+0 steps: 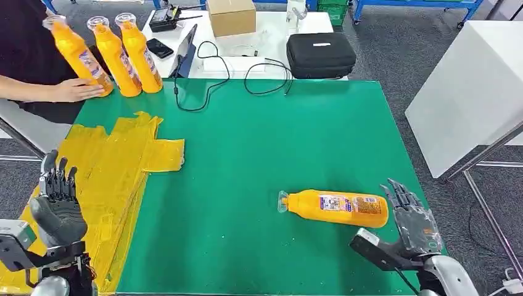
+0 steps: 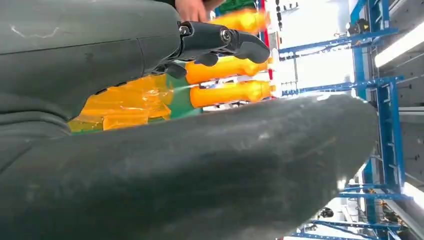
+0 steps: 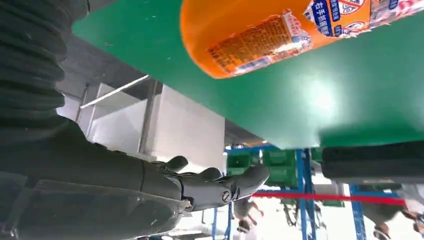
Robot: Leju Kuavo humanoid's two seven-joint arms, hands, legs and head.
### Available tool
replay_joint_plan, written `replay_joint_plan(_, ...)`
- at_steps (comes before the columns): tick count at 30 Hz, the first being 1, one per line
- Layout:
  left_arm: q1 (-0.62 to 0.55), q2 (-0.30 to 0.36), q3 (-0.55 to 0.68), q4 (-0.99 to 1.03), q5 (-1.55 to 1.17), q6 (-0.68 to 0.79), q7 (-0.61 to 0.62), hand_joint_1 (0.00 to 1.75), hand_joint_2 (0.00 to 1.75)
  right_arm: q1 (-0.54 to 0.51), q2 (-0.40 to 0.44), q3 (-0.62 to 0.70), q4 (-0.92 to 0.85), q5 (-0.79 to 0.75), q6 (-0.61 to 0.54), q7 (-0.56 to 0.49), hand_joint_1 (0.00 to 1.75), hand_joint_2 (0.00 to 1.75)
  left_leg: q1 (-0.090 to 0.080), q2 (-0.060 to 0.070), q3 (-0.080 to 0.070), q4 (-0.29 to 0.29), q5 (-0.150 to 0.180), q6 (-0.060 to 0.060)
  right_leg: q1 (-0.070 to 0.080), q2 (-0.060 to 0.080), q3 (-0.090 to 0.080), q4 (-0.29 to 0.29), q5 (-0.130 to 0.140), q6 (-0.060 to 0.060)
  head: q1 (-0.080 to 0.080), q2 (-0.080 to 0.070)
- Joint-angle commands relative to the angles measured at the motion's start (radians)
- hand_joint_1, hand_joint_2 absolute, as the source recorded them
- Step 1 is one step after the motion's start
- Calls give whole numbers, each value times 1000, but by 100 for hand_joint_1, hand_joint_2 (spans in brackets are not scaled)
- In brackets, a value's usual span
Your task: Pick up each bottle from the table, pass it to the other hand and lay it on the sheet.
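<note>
The right robot hand point(image 1: 414, 225) hovers at the near right of the desk point(image 1: 271, 142) with its fingers spread wide and nothing in them, its fingertips just beside the base of a lying orange bottle point(image 1: 336, 208) but, as far as the head view tells, not yet gripping it; it looks poised for the pick-up. That bottle lies on its side on the green surface, cap pointing left, so its long body offers itself to a grasp from the right. The left robot hand point(image 1: 57, 203) is raised at the near left, fingers apart and empty, over the yellow sheet point(image 1: 117, 166), probably waiting to receive the hand-over close to where the bottle must be laid. At the far left three more orange bottles point(image 1: 117, 55) stand upright in a row, and a person's hand point(image 1: 77, 90) rests against the leftmost, perhaps steadying it. Beyond the far edge sit a black case point(image 1: 321, 54) and a cardboard box point(image 1: 231, 15).
</note>
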State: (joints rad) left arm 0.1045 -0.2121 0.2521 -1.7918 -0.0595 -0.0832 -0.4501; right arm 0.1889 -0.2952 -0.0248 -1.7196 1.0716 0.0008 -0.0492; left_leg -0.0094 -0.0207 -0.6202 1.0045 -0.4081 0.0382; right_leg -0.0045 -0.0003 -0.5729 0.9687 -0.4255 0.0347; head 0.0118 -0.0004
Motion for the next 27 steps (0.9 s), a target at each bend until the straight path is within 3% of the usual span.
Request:
replay_joint_plan(1,-37,7,-9,76,8,-1,2,0,0,-93,56,41,172,5,6,-2,0,175,1,2,6,-2,-1,-3,1,1,6,-3,-1,-1,0,0)
replay_joint_plan(11,-37,7,-9,76,8,-1,2,0,0,-90,55,42,170,4,6,-3,0,175,1,1,3,-1,-1,-2,1,1,4,-2,-1,0,0,0)
replay_joint_plan(27,-50,9,-15,76,17,-6,10,0,0,-215,84,171,329,21,11,11,0,175,1,2,2,-1,0,-1,1,1,3,-1,0,0,0,0)
